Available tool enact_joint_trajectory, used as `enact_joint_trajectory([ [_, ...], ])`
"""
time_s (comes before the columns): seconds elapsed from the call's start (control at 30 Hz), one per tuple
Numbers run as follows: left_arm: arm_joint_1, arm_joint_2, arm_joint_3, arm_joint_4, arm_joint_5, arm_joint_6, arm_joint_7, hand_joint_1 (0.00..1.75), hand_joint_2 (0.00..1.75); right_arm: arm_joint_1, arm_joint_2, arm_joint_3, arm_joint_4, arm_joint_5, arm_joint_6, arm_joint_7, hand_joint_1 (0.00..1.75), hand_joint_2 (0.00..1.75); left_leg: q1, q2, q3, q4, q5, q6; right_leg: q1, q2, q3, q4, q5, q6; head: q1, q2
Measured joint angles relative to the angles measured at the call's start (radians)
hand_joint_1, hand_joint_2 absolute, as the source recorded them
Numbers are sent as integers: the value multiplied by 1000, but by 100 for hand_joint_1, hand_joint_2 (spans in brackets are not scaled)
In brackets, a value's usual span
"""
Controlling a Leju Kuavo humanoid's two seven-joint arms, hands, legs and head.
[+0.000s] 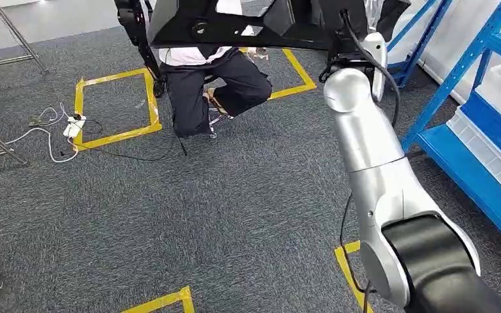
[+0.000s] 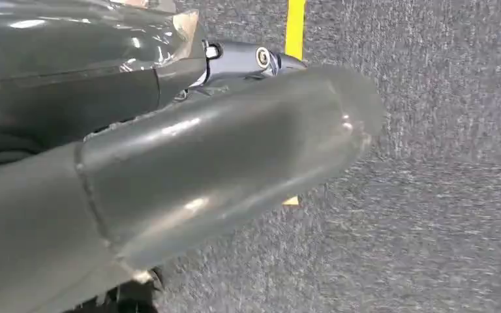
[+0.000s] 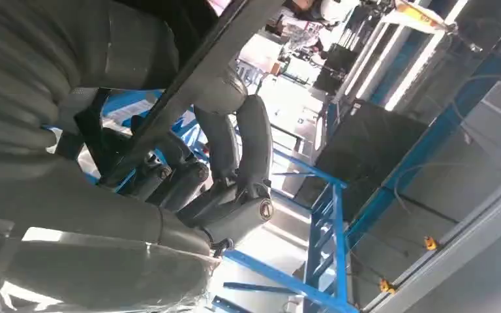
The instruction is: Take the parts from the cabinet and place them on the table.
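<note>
A large black part (image 1: 235,23) hangs across the top of the head view, carried in front of me. My right arm rises to its right end, where my right hand (image 1: 359,45) meets it. In the right wrist view the right hand (image 3: 235,163) curls its dark fingers (image 3: 254,130) around the part's black edge (image 3: 189,85). In the left wrist view the glossy black palm of my left hand (image 2: 189,150) is empty, with the thick thumb (image 2: 235,156) in front of it and a finger (image 2: 248,59) at its edge.
A person (image 1: 215,85) crouches on the grey carpet just beyond the part. Yellow tape squares (image 1: 114,107) mark the floor. A blue rack (image 1: 476,130) with a white tray (image 1: 489,147) stands at the right. Cables and a power strip (image 1: 72,124) lie at the left.
</note>
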Motion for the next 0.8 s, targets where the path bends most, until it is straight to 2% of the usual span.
enact_joint_trajectory([
  [0.07, -12, -5, -5, 0, -2, -2, 0, 0, 0, 1, -11, 0, 5, -1, 5, 0, 175, 175, 4, 7, -74, 151, -59, -5, 4, -16, 0, 0, -2, -2, 0, 0],
  [0.1, -16, -9, -6, 0, -2, -5, 0, 0, 0, 2, -18, 0, 8, -3, 5, 0, 175, 175, 5, 7, -92, 183, -60, -6, 6, -24, 0, 1, -2, -3, 0, 0],
  [0.13, -21, -12, -9, 0, -4, -10, 0, 0, 0, 5, -25, 0, 10, -3, 5, 1, 175, 175, 6, 7, -82, 160, -39, -5, 7, -32, 1, 1, -3, -3, 0, 0],
  [0.17, -27, -15, -11, 0, -7, -12, 0, 0, 0, 8, -34, -2, 10, -2, 5, 3, 175, 175, 6, 10, -48, 93, -2, -2, 8, -41, 2, 1, -4, -4, -1, 0],
  [0.2, -34, -17, -12, 0, -10, -17, 0, 0, 0, 13, -44, -3, 6, 1, 6, 8, 175, 175, 5, 20, -1, 6, 39, 3, 9, -49, 5, 1, -6, -3, 0, 0],
  [0.23, -42, -19, -15, 0, -11, -20, 0, 0, 0, 21, -53, -6, -1, 5, 9, 14, 175, 175, 2, 49, 49, -81, 72, 10, 11, -58, 8, 1, -8, -1, 0, 0],
  [0.27, -53, -21, -19, 0, -13, -22, 0, 0, 0, 31, -63, -11, -13, 9, 11, 17, 175, 175, -13, 80, 67, -117, 58, 14, 21, -66, 8, 2, -11, 4, 0, 0],
  [0.3, -60, -24, -19, 0, -14, -22, 0, 0, 0, 37, -74, -15, -20, 11, 13, 18, 175, 175, -13, 61, 65, -120, 63, 24, 24, -73, 6, 2, -13, 8, 4, 0],
  [0.33, -64, -26, -20, 0, -14, -23, 0, 0, 0, 45, -77, -15, -24, 14, 17, 21, 175, 175, -15, 53, 64, -120, 64, 25, 23, -81, 8, 1, -14, 11, 3, 0],
  [0.4, -66, -28, -21, 0, -18, -30, 1, 0, 0, 62, -83, -18, -38, 28, 22, 37, 175, 175, -19, 34, 64, -128, 67, 37, 23, -98, 13, -3, -16, 21, 4, 0],
  [0.43, -66, -32, -24, 0, -21, -30, 3, 0, 0, 70, -87, -21, -50, 40, 26, 44, 175, 175, -5, 28, 75, -143, 76, 48, 24, -75, -1, 6, -26, 28, 6, 0],
  [0.47, -71, -35, -27, 0, -23, -31, 3, 0, 0, 77, -94, -26, -60, 53, 29, 47, 175, 175, -9, 19, 77, -147, 80, 54, 17, -34, -11, 42, -46, 26, 5, 0],
  [0.5, -77, -35, -28, 0, -23, -32, 7, 0, 0, 83, -97, -32, -66, 61, 33, 49, 175, 175, -8, 11, 76, -147, 82, 59, 12, -11, -42, 109, -77, 21, 6, 0],
  [0.53, -84, -36, -29, 0, -25, -33, 10, 0, 0, 93, -105, -40, -71, 68, 39, 51, 175, 175, -8, -3, 76, -148, 82, 59, 10, -1, -84, 197, -111, 17, 9, 0],
  [0.57, -88, -38, -30, 0, -28, -33, 11, 0, 0, 106, -111, -45, -74, 69, 39, 53, 175, 175, -7, -19, 76, -147, 82, 59, 9, 4, -125, 279, -137, 19, 11, 0],
  [0.6, -88, -40, -32, 0, -29, -34, 12, 0, 0, 118, -114, -48, -76, 72, 39, 55, 175, 175, -7, -32, 76, -147, 82, 59, 8, 6, -150, 323, -143, 25, 13, 0],
  [0.63, -88, -41, -34, 0, -31, -35, 13, 0, 0, 128, -116, -49, -79, 77, 39, 55, 175, 175, -6, -45, 76, -146, 82, 58, 4, 6, -153, 317, -131, 32, 13, 0],
  [0.67, -88, -42, -34, 0, -31, -37, 14, 0, 0, 134, -117, -51, -84, 83, 40, 55, 175, 175, -5, -57, 76, -145, 82, 58, -1, 6, -134, 267, -103, 43, 13, 0],
  [0.7, -88, -44, -33, 0, -31, -39, 14, 0, 0, 136, -117, -55, -89, 89, 42, 55, 175, 175, -3, -70, 76, -141, 80, 54, -8, 11, -91, 172, -60, 57, 13, 0],
  [0.73, -89, -45, -33, 0, -31, -40, 14, 0, 0, 136, -117, -57, -95, 93, 42, 55, 175, 175, -1, -81, 76, -134, 76, 48, -17, 29, -46, 76, -21, 70, 14, 0],
  [0.77, -89, -43, -33, 0, -31, -40, 15, 0, 0, 135, -120, -60, -96, 96, 45, 55, 175, 175, -4, -89, 69, -128, 72, 40, -29, 73, -23, 22, -14, 76, 17, 0],
  [0.8, -91, -43, -33, 0, -31, -40, 16, 0, 0, 137, -117, -61, -100, 96, 49, 53, 175, 175, -6, -100, 62, -120, 70, 33, -22, 68, -16, 20, -10, 66, 14, 0],
])
